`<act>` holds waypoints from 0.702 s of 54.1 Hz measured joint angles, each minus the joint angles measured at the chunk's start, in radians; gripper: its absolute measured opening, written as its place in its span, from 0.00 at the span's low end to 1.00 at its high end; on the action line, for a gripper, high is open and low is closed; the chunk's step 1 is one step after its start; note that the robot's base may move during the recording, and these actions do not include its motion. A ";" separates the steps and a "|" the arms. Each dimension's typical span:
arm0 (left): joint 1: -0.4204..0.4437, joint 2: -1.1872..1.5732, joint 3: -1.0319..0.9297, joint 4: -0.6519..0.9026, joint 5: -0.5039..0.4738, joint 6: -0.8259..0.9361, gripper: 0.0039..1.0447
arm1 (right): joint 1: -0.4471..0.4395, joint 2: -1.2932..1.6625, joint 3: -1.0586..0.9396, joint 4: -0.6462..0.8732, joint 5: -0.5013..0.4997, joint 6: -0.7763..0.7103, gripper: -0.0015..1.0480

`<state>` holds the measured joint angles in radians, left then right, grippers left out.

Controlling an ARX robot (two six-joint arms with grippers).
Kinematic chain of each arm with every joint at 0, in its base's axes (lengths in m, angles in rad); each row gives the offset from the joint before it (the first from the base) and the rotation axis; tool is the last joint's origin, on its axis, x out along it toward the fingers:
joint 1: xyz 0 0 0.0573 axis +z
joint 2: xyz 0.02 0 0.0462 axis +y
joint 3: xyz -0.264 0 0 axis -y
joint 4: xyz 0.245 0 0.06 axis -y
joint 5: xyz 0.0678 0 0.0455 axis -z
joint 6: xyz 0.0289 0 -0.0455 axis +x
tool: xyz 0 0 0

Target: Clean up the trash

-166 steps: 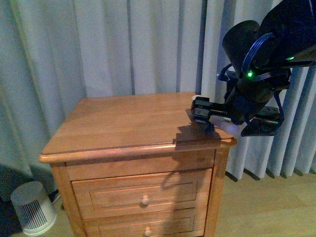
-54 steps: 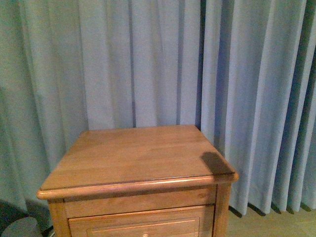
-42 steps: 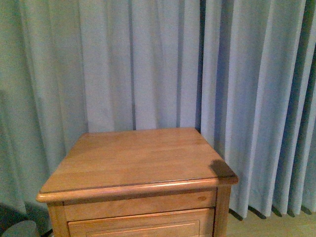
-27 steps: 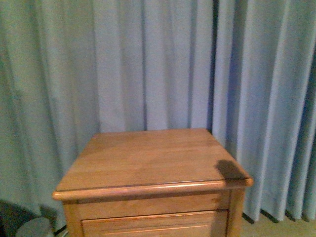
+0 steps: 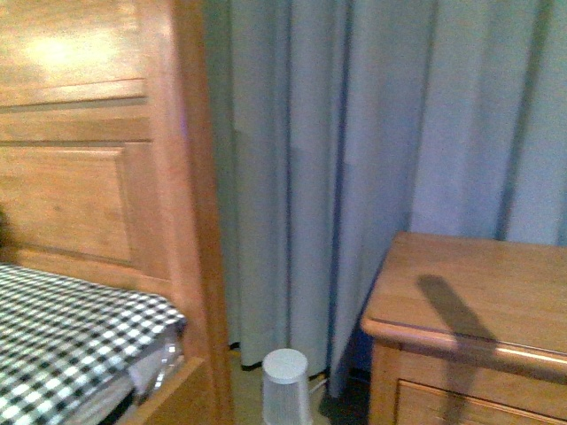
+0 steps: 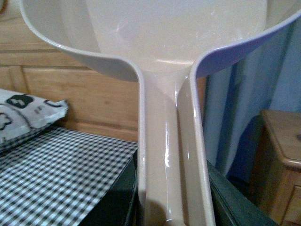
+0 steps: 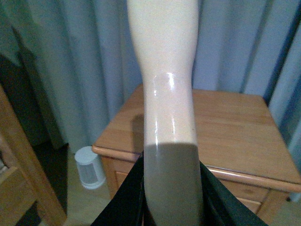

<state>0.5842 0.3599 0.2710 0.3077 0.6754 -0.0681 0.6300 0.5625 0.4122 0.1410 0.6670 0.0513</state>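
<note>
**Front view.** Neither arm shows. A wooden headboard (image 5: 80, 177) fills the left side, with checked bedding (image 5: 62, 328) below it. A blue curtain (image 5: 354, 159) hangs behind everything. The nightstand (image 5: 496, 283) sits at the right, with a rounded lip along its front edge and a long shadow across its top. A small white ribbed cylinder (image 5: 285, 390) stands on the floor in the gap between bed and nightstand, near the curtain hem.

**Left wrist view.** The left gripper (image 6: 171, 214) is closed on the handle of a pinkish-beige dustpan (image 6: 169, 42), with a dark jaw pressed to each side of the handle. The scoop fills the upper frame and blocks most of what lies beyond it. Its inner surface reads pale and glossy, and nothing can be made out inside. A black-and-white patterned pillow (image 6: 23, 117) lies on the checked bedding against the headboard. The curtain and a corner of the nightstand are on the other side of the handle.

**Right wrist view.** The right gripper (image 7: 171, 202) is closed on a pale handle (image 7: 164, 70) that runs away from the camera and covers the middle of the frame. Its far end is cut off. The nightstand top lies beyond it, and the white cylinder stands on the floor beside the nightstand.

The paper wad shows in no view, so its place cannot be told.
</note>
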 joint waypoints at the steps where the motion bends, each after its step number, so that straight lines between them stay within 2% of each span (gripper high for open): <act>1: 0.000 0.000 0.000 0.000 0.002 0.000 0.25 | -0.001 0.000 0.000 0.000 0.004 0.000 0.19; 38: 0.000 -0.001 -0.001 0.002 -0.002 -0.001 0.25 | 0.000 0.000 0.000 -0.001 -0.001 -0.001 0.19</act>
<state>0.5842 0.3592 0.2703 0.3092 0.6735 -0.0689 0.6300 0.5625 0.4118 0.1402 0.6659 0.0505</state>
